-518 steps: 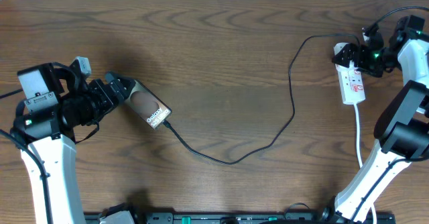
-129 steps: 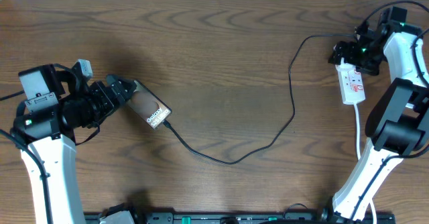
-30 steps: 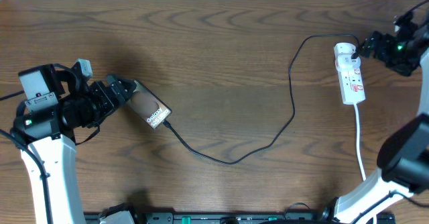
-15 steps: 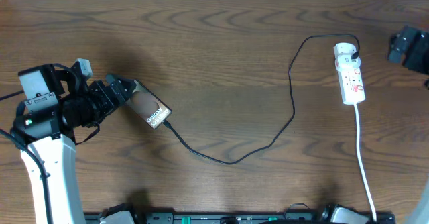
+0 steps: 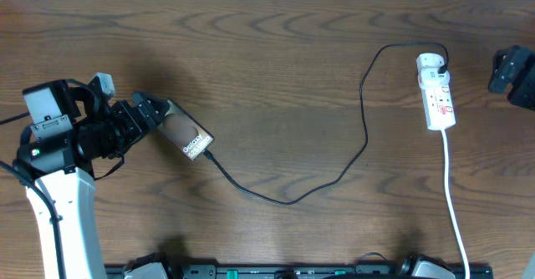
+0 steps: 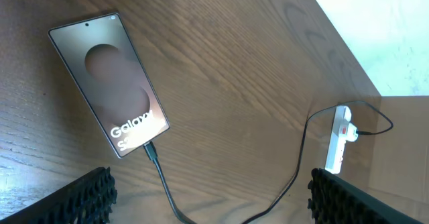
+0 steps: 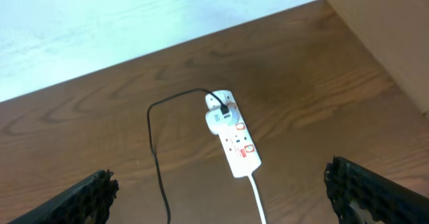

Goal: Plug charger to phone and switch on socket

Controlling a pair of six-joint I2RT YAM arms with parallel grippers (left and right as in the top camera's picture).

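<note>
The phone (image 5: pixel 185 134) lies flat at the left, with a brownish oval and white "Galaxy" lettering (image 6: pixel 107 83). The black charger cable (image 5: pixel 288 200) has its tip in the phone's lower end (image 6: pixel 149 150). It runs in a loop to the round white plug on the socket strip (image 5: pixel 436 91). My left gripper (image 5: pixel 149 112) is open and empty beside the phone's upper end, fingers wide apart (image 6: pixel 211 204). My right gripper (image 7: pixel 231 200) is open and empty, high above and well back from the strip (image 7: pixel 234 138). Only a dark part of the right arm (image 5: pixel 512 72) shows at the right edge.
The strip's white cord (image 5: pixel 451 187) runs down to the table's front edge. The brown wooden table (image 5: pixel 276 78) meets a pale wall at the back (image 7: pixel 134 16). A tan panel (image 7: pixel 389 29) stands at the right.
My right arm has pulled away from the socket strip to the right edge of the overhead view. The left arm, phone and cable have not moved.
</note>
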